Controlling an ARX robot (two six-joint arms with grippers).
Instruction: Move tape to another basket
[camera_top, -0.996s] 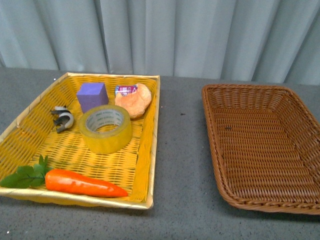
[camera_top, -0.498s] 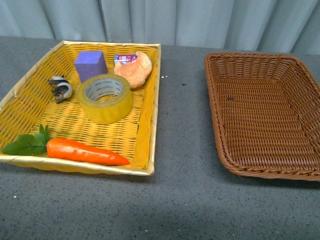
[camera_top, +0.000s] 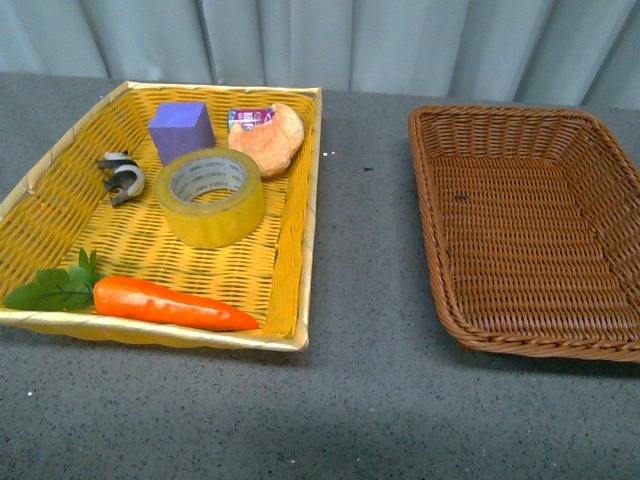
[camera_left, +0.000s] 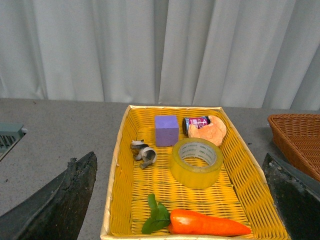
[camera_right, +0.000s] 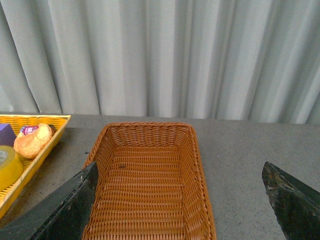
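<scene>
Dark brown wicker tray basket (camera_top: 424, 215) stands apart from the bright yellow woven basket (camera_top: 60, 250) holding the yellowish packing-tape roll (camera_top: 210, 222). Left gripper (camera_left: 179, 156) and right gripper (camera_right: 179, 164) gape, unladen. I judge a descending finger may clip the adjacent purple cube (camera_top: 182, 128).

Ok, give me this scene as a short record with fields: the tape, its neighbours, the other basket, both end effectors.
tape: lying flat in the yellow basket
neighbours: purple cube, bread roll, curled metal object, carrot
brown basket: apart to the right, tape not in it
left end effector: open, holding nothing
right end effector: open, holding nothing
task state: tape not yet moved
</scene>
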